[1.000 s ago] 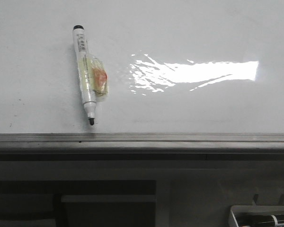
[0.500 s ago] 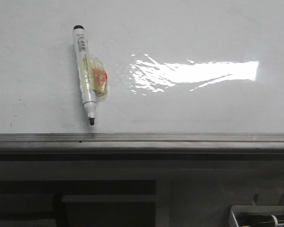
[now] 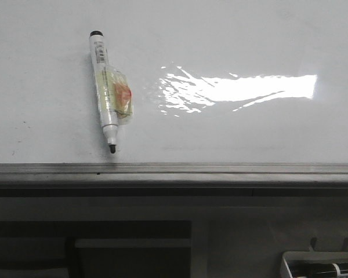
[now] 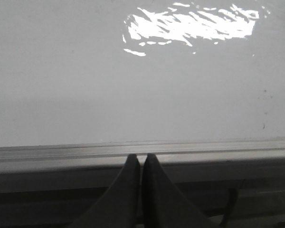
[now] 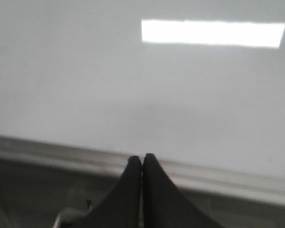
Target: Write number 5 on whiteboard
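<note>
The left gripper (image 4: 141,159) is seen in its wrist view with both fingers pressed together and nothing held between them; its tips are poised over the grey aluminium rail at the near edge of the whiteboard (image 4: 85,85). The right gripper (image 5: 142,159) is likewise fully closed and empty, its tips over the same near rail of the whiteboard (image 5: 61,85). Neither gripper is visible in the front view.

Compared with the frames from a second and half a second ago, nothing is seen to have changed in the front view: the marker (image 3: 106,92) lies in the same place and at the same tilt, and the glare patch is unchanged.

One marker is counted on the whiteboard (image 3: 249,133), uncapped, with its black tip pointing toward the near rail and its black end toward the far side; a yellowish, orange-blotched wrap is seen around its middle. Two grippers are counted. No strokes of the number 5 are visible on the board; only a few tiny dark specks are seen at the left.

The marker lies in the left part of the board, its tip near the rail but apart from it. The whole right part of the board is bare white surface. Below the rail, the corner of a white tray (image 3: 287,262) is seen at the near right.
</note>
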Robot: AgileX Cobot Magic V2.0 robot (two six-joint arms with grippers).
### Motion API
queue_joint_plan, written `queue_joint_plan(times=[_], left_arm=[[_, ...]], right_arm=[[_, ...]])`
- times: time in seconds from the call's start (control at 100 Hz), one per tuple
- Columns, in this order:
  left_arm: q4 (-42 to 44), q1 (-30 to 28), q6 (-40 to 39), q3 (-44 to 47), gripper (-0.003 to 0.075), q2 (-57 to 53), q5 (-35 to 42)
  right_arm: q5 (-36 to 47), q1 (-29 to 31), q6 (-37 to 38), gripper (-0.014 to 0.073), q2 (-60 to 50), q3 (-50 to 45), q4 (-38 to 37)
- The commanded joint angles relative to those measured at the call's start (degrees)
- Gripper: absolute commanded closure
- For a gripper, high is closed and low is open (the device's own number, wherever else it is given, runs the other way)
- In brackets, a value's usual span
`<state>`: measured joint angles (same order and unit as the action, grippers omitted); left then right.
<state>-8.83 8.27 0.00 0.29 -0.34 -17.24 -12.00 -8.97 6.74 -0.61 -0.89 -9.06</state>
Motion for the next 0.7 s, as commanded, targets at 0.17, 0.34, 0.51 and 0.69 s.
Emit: queue_joint_plan(times=[0.17,0.34,0.51,0.69], left_arm=[[-34.82,-0.06,-0.3,0.96,0.0741,-1.54,11.95],[-42.83,-0.06,-0.3,0.96,0.0741,-1.54,12.27],[-41.9,-0.06,3.26,-2.43,0.0741,-1.54,9.75],[-27.68,-0.06,11.33,-12.94,0.0703,3.24,3.48]], right_arm=[[22.17,0.49,0.39,0.0635,-0.99,-1.25,16.91],[19.36,0.49,0.39,0.0635,-0.99,-1.25,26.78],[17.31,0.49,0.39,0.0635,-0.99,3.32,33.87],[5.0,0.49,0.15,0.0632,0.81,13.02,27.78]])
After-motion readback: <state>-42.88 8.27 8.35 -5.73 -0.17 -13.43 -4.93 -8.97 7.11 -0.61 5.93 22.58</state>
